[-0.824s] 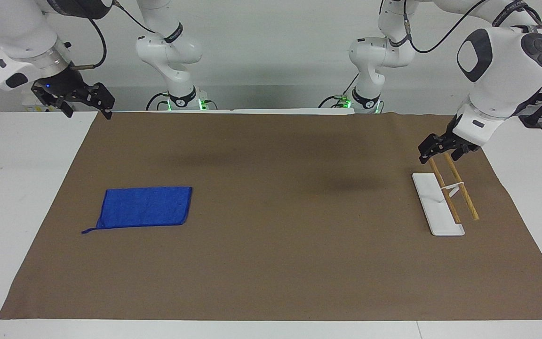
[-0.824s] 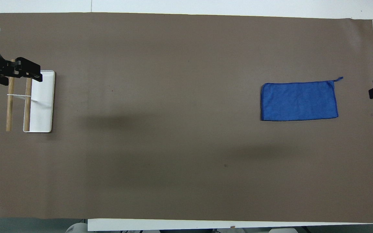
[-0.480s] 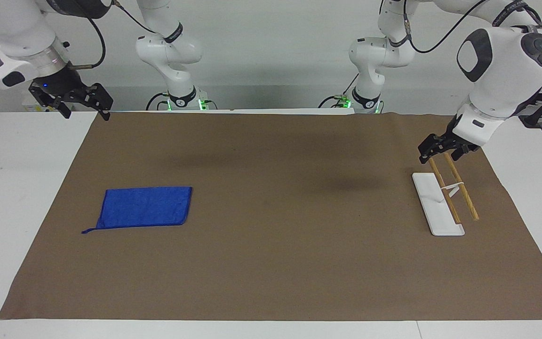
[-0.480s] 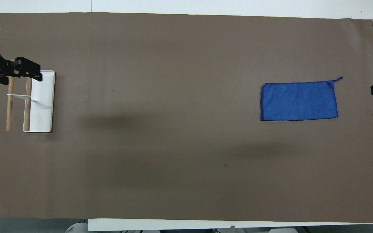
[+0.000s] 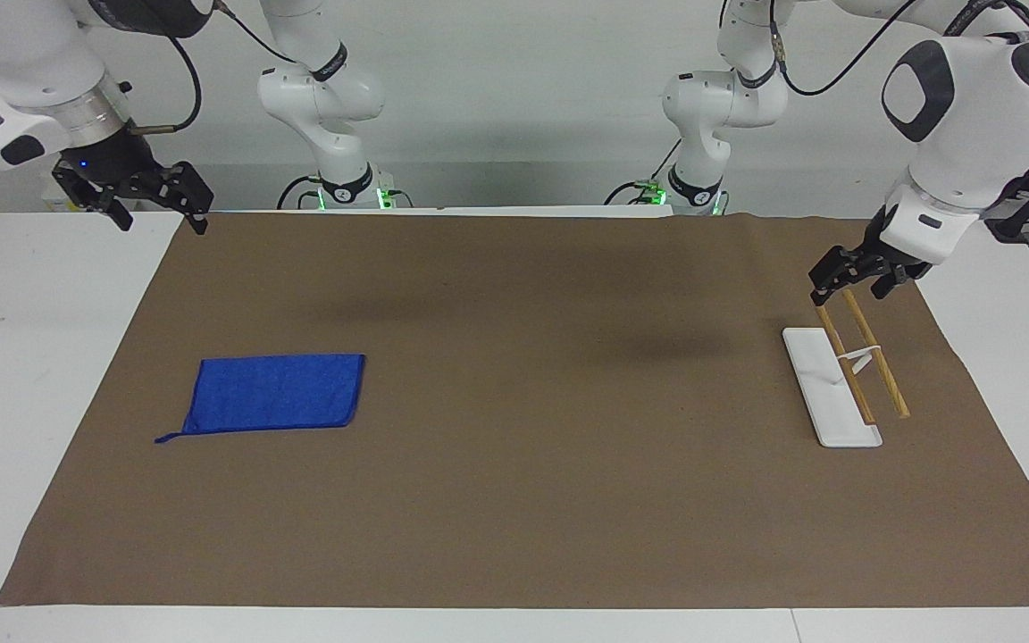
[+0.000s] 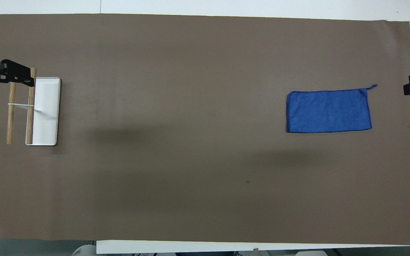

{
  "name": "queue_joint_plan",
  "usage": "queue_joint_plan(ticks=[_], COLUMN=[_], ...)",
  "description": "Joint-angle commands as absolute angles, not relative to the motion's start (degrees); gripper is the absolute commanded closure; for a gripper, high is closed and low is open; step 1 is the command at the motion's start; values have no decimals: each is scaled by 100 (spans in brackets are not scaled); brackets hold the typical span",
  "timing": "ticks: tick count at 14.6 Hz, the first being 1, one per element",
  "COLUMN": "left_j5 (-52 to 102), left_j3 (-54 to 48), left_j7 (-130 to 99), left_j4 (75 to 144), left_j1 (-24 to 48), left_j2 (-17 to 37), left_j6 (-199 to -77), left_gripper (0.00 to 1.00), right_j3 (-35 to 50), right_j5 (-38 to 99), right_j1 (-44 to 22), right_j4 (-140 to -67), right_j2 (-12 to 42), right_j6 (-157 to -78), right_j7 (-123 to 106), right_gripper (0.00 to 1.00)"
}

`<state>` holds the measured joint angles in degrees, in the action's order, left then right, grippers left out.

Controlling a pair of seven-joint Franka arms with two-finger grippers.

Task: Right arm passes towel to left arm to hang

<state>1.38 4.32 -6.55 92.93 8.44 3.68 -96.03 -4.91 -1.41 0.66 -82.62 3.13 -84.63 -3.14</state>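
A: Where's the right gripper (image 5: 132, 198)?

B: Upper left of the facing frame, in the air over the table's edge where the brown mat (image 5: 514, 500) begins. Its fingers are spread and hold nothing. In the overhead frame only its tip shows, at the right edge.

A: And the left gripper (image 5: 863, 279)?

B: Right side of the facing frame, over the upper ends of the rack (image 5: 845, 379): two wooden rods leaning up from a white base. Its fingers are spread. It carries nothing.

A: The towel (image 5: 275, 393)?

B: Lower left of centre in the facing frame, flat on the mat, untouched, well apart from both grippers. Its loop (image 5: 171, 437) trails from the corner toward the bottom left.

A: How will it handle?

B: I'd judge it light, soft and limp, so it will drape and sag once lifted. A pinch at a corner or along one edge should raise it, leaving hanging cloth for the left gripper. The loop looks thin and hard to catch.
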Motion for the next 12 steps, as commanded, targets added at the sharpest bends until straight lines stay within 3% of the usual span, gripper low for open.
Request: queue_joint_plan(ticks=[1,5,9,12], left_j5=[158,158,149,149], left_j3=[413,413,422,404], left_j7=[-659,-650,-624,-694], left_j4=[9378,9378,9378,9387], left_j1=[765,756,738,729], left_j2=[290,290,220,211], left_j6=[-9650,-9650,-9572,-9519], left_gripper=[0,0,0,0], right_j3=[-501,-501,-501,-492], right_j5=[17,88,114,114], right_j1=[44,9,-9,-26], right_j4=[-8946,-9368,-10580,-10696], right_j2=[411,1202,1327,1599], right_j6=[-9278,-10342,-11757,-12076], right_j7=[-255,-27,53,-8], right_gripper=[0,0,0,0])
